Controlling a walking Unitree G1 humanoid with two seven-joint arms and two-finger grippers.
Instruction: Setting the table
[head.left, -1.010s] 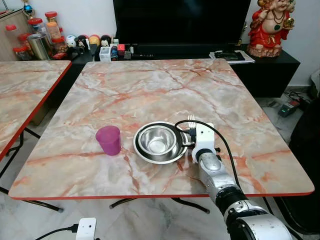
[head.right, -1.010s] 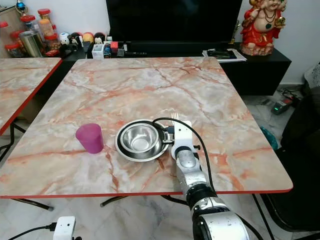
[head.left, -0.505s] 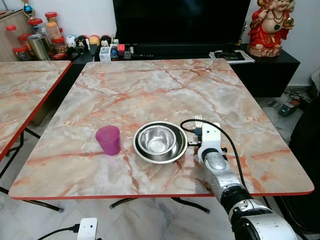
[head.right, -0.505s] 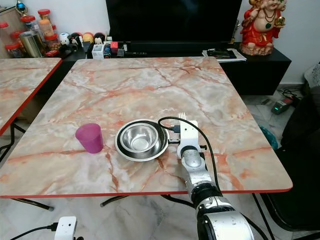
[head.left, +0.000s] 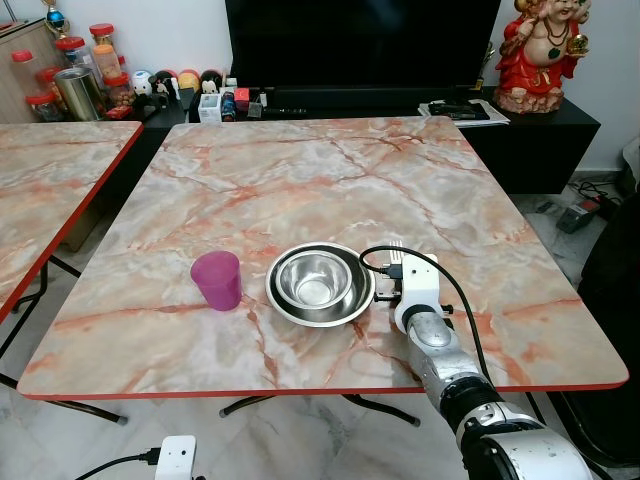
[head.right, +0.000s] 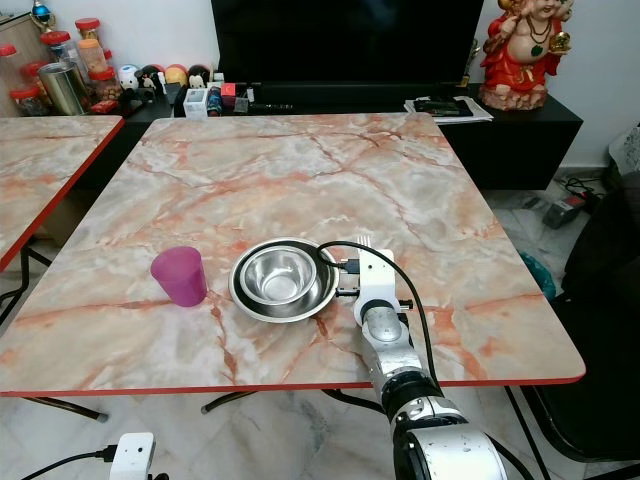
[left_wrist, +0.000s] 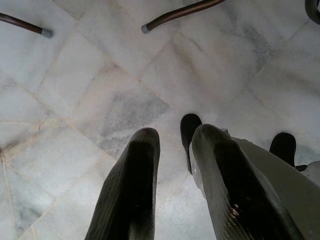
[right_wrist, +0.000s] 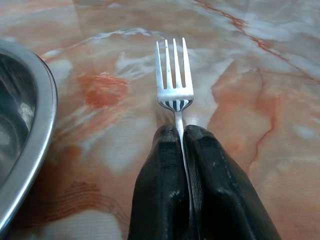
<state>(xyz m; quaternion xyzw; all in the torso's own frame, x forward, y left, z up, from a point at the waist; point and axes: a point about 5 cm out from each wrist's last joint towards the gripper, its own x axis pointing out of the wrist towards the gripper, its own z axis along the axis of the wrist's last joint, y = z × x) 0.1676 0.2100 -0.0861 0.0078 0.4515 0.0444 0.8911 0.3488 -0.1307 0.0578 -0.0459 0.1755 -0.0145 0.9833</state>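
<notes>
Tightly, right pincer (right_wrist: 182, 131) clamps slim steel fork (right_wrist: 173, 80) over veined marble.

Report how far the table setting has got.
Done: a steel bowl sits in a steel plate near the table's front edge, with a pink cup to the robot's left of it. In hand: the right gripper has its fingers shut on a fork, just right of the plate. Left: laying the fork down and letting go. The left gripper hangs idle over the floor.
</notes>
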